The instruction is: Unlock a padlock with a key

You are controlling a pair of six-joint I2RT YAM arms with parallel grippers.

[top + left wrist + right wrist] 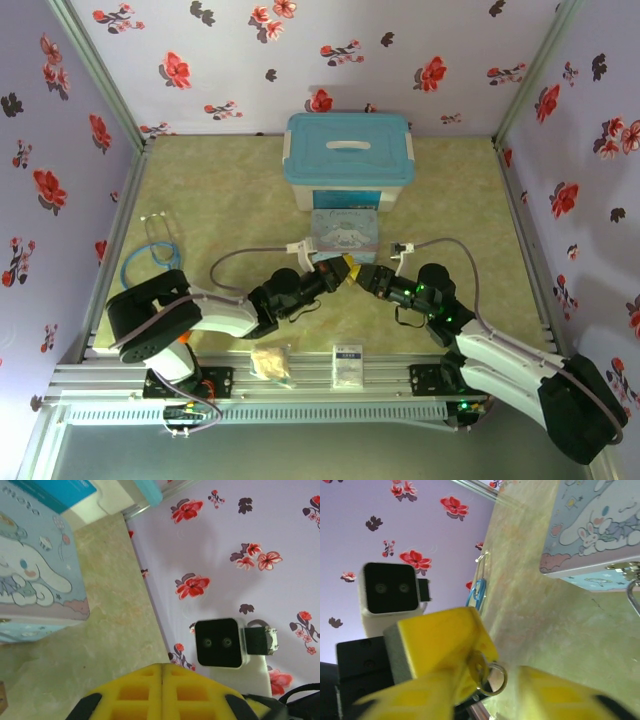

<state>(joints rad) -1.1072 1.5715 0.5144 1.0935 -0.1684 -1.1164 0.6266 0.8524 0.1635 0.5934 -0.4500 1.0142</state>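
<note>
Yellow-fingered left gripper (pixel 162 682) is clamped shut on key (pixel 482 667), its ring hanging free. Right gripper (pixel 368 276) jaws stand apart, one on either side of key. Both meet at 6 o'clock of tin (pixel 345 232), over tabletop (pixel 220 200).
</note>
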